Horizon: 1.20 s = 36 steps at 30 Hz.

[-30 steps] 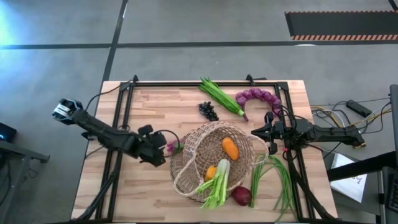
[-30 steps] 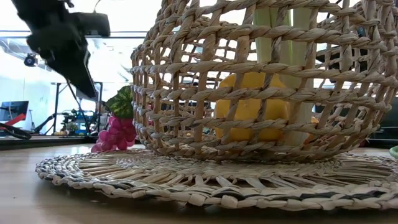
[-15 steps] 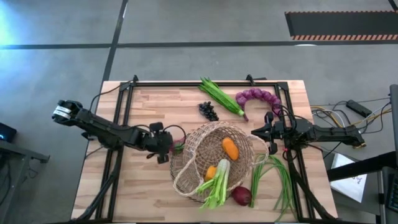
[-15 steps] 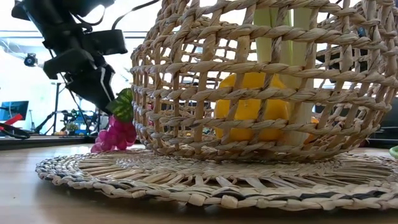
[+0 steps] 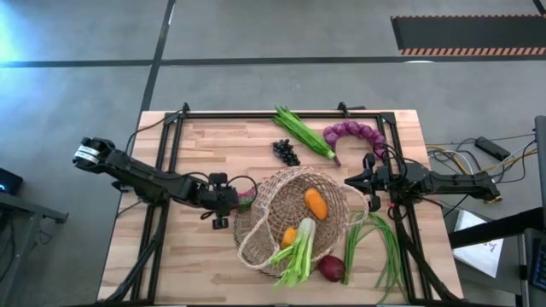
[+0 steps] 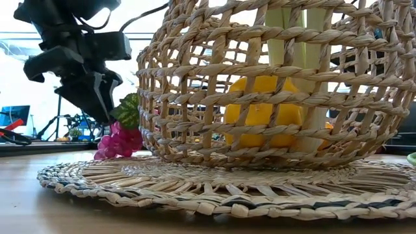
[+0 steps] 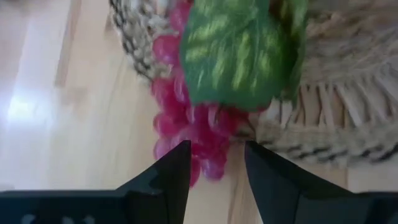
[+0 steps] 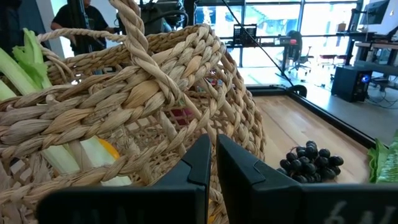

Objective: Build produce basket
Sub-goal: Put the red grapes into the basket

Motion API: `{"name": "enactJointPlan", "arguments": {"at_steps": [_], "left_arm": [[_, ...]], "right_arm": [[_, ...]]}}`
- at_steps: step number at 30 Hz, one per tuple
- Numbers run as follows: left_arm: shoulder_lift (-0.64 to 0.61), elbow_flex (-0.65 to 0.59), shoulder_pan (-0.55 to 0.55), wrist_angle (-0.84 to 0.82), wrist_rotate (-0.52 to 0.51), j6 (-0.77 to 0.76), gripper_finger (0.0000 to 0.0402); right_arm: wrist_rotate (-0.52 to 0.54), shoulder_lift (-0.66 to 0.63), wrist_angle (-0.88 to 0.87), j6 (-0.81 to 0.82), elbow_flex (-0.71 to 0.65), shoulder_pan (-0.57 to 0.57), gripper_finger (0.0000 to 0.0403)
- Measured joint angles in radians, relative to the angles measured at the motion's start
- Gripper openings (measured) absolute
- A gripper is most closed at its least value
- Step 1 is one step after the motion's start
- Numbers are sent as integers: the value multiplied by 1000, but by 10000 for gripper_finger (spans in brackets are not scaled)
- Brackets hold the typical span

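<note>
Since the earlier frame, the left gripper [image 5: 232, 201] has come closer to the basket [image 5: 269, 226] and now sits at the purple grapes [image 7: 189, 118], which lie against the basket's left edge under a green leaf [image 7: 239, 50]. Its fingers [image 7: 166, 180] are apart, one on each side of the lower grapes, but I cannot tell if they press them. The basket stands upright on a round woven mat on the wooden table [image 5: 196, 145], with a leek [image 5: 299, 251] and two orange peppers [image 5: 315, 203] inside. The right gripper [image 5: 367, 189] is at the basket's right rim, fingers [image 8: 186, 180] clenched together with nothing between. Behind the basket lie dark grapes [image 5: 286, 151], green pods [image 5: 303, 132] and a string of purple onions [image 5: 354, 134]. To its right lie green beans [image 5: 384, 243] and a red onion [image 5: 331, 269].
</note>
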Motion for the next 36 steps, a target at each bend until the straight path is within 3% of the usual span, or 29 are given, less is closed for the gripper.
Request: {"name": "enactJointPlan", "arguments": {"at_steps": [6,16,23,26,32,36], "left_arm": [[-14,58,-3,-104,2,-7,134],[47,61,-11,-42,20,-6,134],[123,60,-11,59,-53,-35,130],[137,61,-11,69,-55,-38,107],[117,103,-11,3,-61,-67,14],[91,181,-11,-119,-69,-105,8]], "right_arm": [[0,0,0,-1,0,0,18],[0,0,0,-2,0,0,18],[0,0,0,0,0,0,18],[0,0,0,-2,0,0,18],[0,0,0,-2,0,0,18],[0,-1,0,-2,0,0,18]]}}
